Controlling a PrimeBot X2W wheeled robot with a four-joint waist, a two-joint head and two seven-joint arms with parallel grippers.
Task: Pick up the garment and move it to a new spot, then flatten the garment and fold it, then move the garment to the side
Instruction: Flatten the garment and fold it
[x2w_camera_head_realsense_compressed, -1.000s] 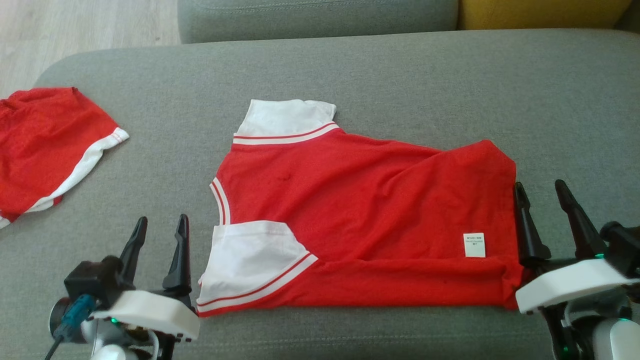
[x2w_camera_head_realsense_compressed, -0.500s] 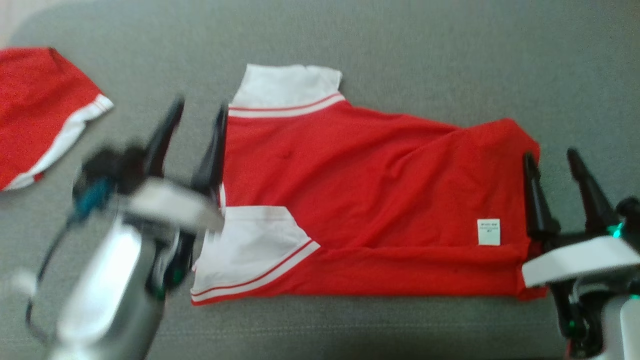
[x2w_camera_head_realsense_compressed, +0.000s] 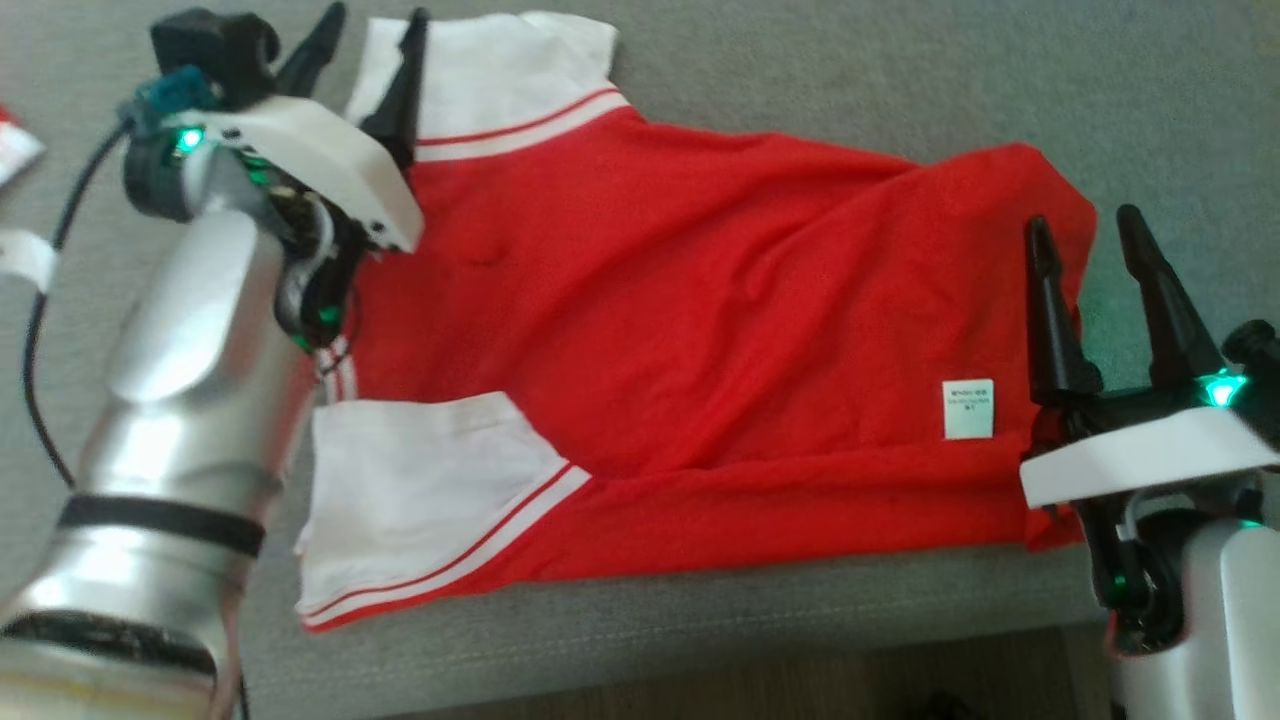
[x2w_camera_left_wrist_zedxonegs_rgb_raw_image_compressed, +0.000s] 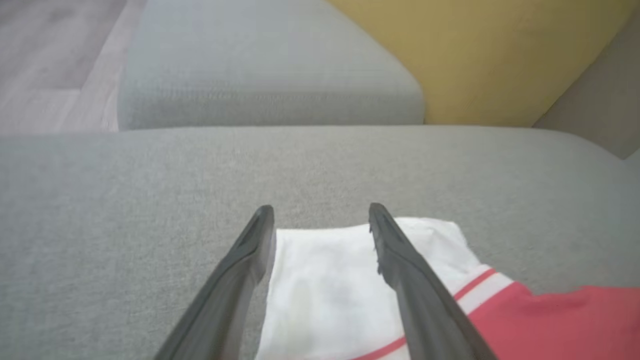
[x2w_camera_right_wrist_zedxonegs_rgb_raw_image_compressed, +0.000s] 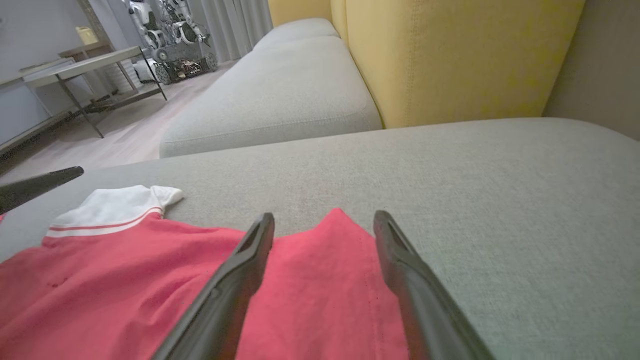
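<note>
White label (x2w_camera_head_realsense_compressed: 968, 408) on garment (x2w_camera_head_realsense_compressed: 700, 330): print illegible.

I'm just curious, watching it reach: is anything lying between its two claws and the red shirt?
Nothing visible does. The left gripper is open at the edge of the far white sleeve of the red shirt, and the right gripper is open around the shirt's hem corner. Bare grey cushion lies beside them.

Red garment (x2w_camera_head_realsense_compressed: 700, 300) flat on grey cushion (x2w_camera_head_realsense_compressed: 900, 70)
</note>
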